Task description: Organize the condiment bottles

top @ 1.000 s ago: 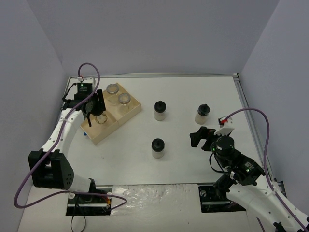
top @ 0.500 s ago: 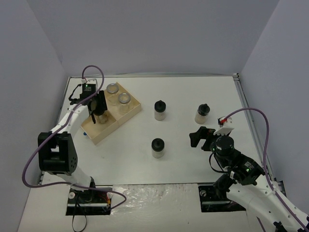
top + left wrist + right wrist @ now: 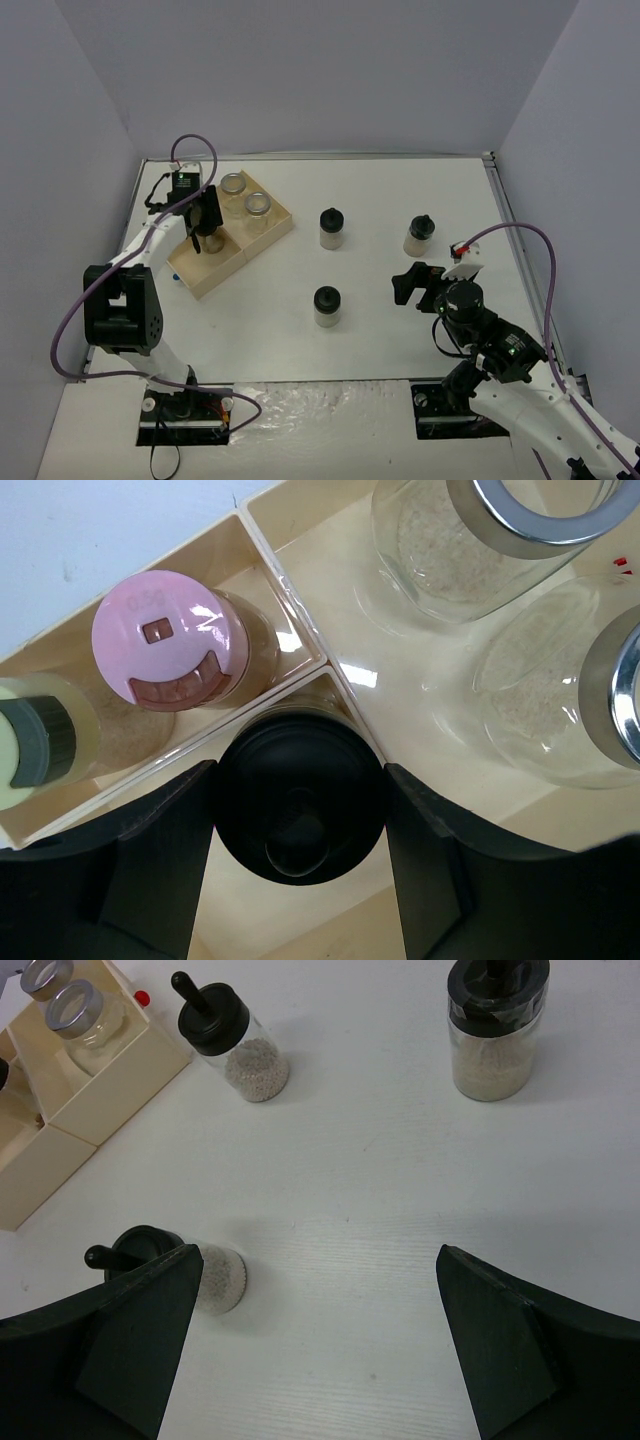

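Note:
My left gripper (image 3: 199, 228) is over the pale wooden tray (image 3: 275, 232). In the left wrist view its jaws (image 3: 300, 815) are shut on a black-capped jar (image 3: 300, 800) standing in a tray compartment. The pink-capped jar (image 3: 165, 635) and the yellow-green-capped jar (image 3: 35, 745) stand in the neighbouring slot. Two silver-lidded jars (image 3: 232, 185) (image 3: 258, 206) stand in the back compartment. Three black-capped jars (image 3: 331, 228) (image 3: 420, 236) (image 3: 326, 306) stand on the table. My right gripper (image 3: 413, 286) is open and empty, right of the nearest jar (image 3: 170, 1265).
The tray sits at the back left, set at an angle, with its wall (image 3: 110, 1095) showing in the right wrist view. Grey walls close in the table on three sides. The arm bases and cables are at the near edge.
The left arm's elbow has swung in and up. Its gripper has shifted slightly towards the back over the tray. The right arm has not moved.

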{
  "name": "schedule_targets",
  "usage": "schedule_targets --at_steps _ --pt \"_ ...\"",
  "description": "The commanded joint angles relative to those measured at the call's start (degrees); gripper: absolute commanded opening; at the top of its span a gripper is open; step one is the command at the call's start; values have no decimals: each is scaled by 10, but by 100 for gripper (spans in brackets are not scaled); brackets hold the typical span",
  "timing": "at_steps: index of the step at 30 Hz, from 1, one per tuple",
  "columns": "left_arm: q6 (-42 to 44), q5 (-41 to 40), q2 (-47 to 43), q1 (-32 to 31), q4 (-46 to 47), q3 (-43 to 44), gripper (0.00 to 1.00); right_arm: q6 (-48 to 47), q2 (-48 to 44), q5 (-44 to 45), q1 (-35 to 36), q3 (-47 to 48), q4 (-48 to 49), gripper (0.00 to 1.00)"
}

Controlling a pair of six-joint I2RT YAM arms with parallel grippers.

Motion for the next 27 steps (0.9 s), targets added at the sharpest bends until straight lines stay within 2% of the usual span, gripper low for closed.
schedule_targets --at_steps 1,4,8,13,17,21,27 --pt "-2 -7 -7 6 18 35 63 7 12 23 5 -3 34 100" --pt "2 -6 -17 5 7 41 80 6 11 23 5 -3 34 100" --pt "3 0 -43 6 -11 53 93 7 11 23 6 -3 33 100" --pt "15 21 -87 5 -73 77 97 7 8 21 6 -2 33 100" --pt "30 92 -175 -16 -119 53 97 7 1 22 6 -2 34 100" --pt "34 141 -265 -94 -129 5 97 7 -1 22 7 -2 33 100" --pt "-4 135 -347 -281 -59 -92 97 7 -3 26 7 0 31 100"
